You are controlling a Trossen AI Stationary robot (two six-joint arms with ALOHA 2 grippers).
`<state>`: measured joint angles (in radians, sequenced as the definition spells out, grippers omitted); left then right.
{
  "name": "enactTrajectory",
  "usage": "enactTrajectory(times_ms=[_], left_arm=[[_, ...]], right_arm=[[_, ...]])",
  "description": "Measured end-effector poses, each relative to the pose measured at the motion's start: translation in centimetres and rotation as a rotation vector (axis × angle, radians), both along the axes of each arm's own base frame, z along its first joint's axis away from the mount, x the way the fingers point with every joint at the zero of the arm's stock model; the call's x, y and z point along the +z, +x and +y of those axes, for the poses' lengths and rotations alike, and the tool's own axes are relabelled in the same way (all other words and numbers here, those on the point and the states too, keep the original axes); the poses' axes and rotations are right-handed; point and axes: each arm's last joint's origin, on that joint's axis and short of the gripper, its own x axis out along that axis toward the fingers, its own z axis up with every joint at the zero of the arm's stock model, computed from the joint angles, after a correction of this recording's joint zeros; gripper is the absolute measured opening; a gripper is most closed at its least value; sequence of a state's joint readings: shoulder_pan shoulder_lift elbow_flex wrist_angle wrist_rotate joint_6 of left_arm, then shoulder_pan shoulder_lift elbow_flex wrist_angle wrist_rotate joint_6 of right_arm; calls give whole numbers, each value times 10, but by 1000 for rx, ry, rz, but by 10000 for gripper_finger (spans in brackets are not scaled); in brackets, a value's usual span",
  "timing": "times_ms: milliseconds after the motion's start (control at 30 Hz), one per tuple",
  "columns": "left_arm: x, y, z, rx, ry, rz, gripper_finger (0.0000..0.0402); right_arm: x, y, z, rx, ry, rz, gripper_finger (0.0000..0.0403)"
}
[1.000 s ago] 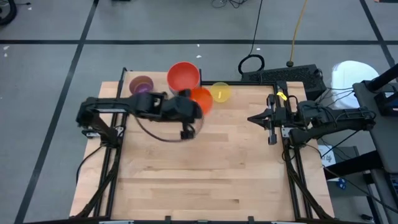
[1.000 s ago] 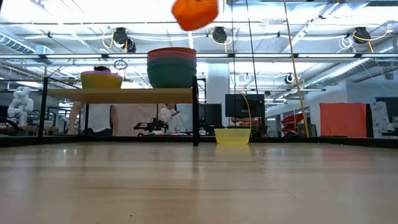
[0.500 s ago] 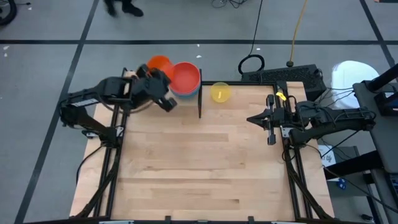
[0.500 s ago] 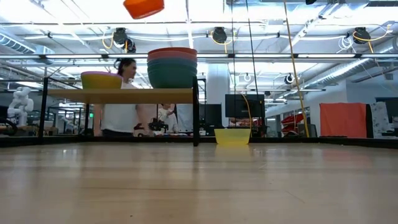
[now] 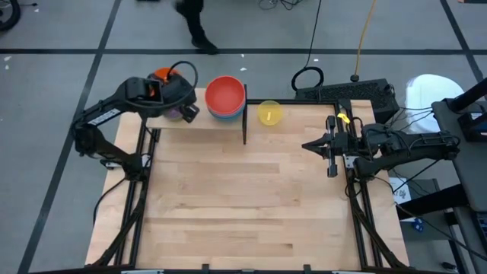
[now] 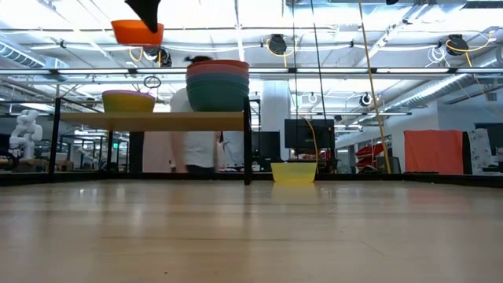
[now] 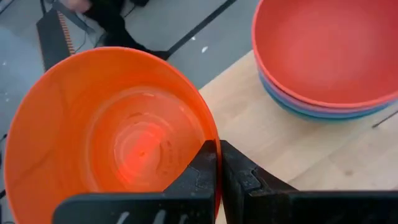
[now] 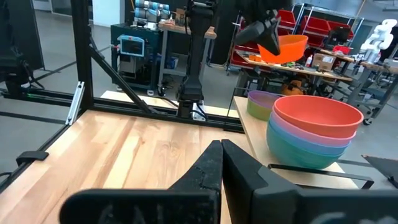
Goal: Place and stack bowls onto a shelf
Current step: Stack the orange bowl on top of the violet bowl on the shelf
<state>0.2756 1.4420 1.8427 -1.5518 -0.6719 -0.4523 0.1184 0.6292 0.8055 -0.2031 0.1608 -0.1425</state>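
Observation:
My left gripper (image 7: 219, 149) is shut on the orange bowl (image 7: 112, 137) and holds it high over the shelf's left end (image 6: 86, 120). In the high view the arm hides most of the orange bowl (image 5: 162, 74). Under it on the plank sits a small purple-and-green stack (image 8: 264, 102). The large stack (image 5: 225, 97), red bowl on top, stands at the shelf's right end beside the black upright bar (image 5: 244, 125). A yellow bowl (image 5: 269, 113) rests on the table to the right of the bar. My right gripper (image 5: 308, 144) waits shut at the table's right edge. My left gripper pinches the orange bowl's rim (image 7: 213, 132), one finger inside the bowl and one outside its wall. The fingers slant down onto it from above. The bowl (image 6: 137, 31) hangs clear of everything, about level with its opening up.
A person (image 5: 194, 23) walks past beyond the table's far edge. A black cable loop (image 5: 308, 78) and dark gear (image 5: 350, 93) lie off the far right corner. The wooden table top (image 5: 243, 198) stretches bare toward the near edge.
My left gripper has carried the orange bowl from beside the shelf's end bar toward the table's left, over the large stack, to above the shelf's left end. It rolled as it went, and the bowl came from tipped to about level.

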Motion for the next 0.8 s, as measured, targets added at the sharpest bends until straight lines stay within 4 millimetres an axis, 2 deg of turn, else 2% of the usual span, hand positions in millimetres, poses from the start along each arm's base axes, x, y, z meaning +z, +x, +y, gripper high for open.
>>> enactTrajectory(times_ms=[467,800], left_arm=[[-4,-16,40,102,-182,-52,3],[-6,-23,54,103,-248,-62,3]], right_arm=[[0,0,0,1,-12,1,0],[0,0,0,3,-24,2,0]])
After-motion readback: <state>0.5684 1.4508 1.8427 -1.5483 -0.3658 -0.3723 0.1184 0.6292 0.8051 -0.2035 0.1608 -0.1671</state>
